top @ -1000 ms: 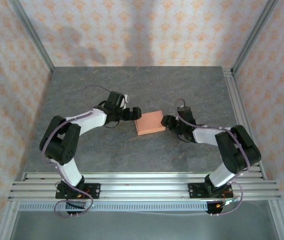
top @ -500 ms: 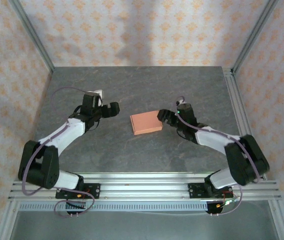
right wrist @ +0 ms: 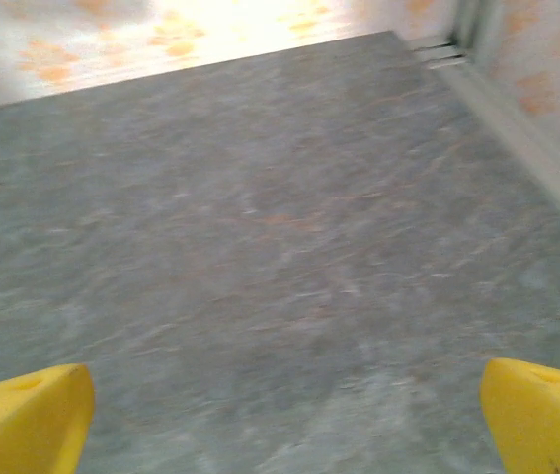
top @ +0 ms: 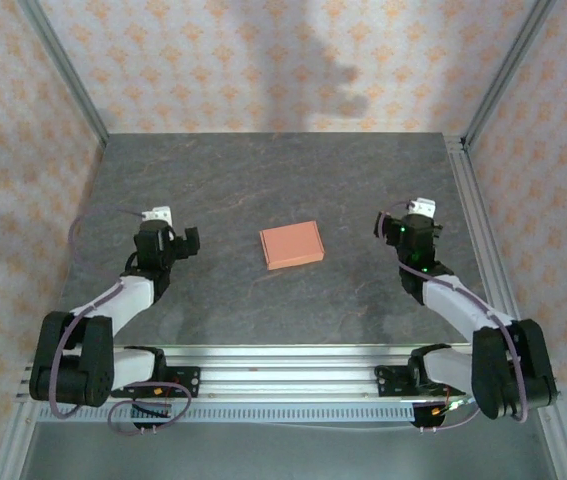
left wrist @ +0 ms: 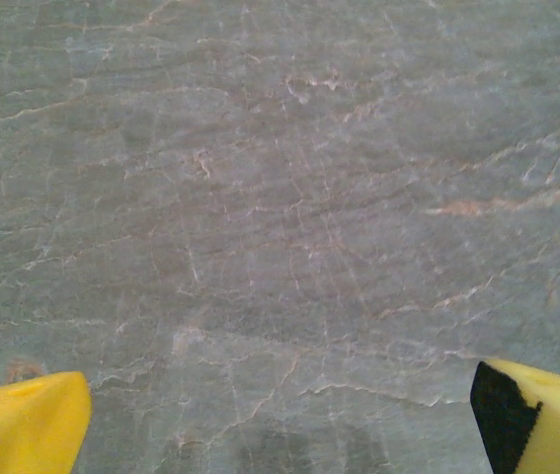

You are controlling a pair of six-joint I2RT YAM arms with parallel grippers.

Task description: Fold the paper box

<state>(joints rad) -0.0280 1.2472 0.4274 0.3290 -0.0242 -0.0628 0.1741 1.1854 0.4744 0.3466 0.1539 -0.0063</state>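
Paper box [top: 292, 244] untouched | left gripper [left wrist: 281, 395] wide, empty | right gripper [right wrist: 286, 380] wide, empty

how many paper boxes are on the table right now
1. The salmon-orange paper box lies closed near the middle of the grey table, between the left arm and right arm, touching neither. Only small patches under the arms are hidden.

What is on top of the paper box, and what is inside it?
Nothing lies on top of the paper box; its flat orange upper face is bare. It rests on the grey table. Its inside cannot be seen, because the upper face covers it.
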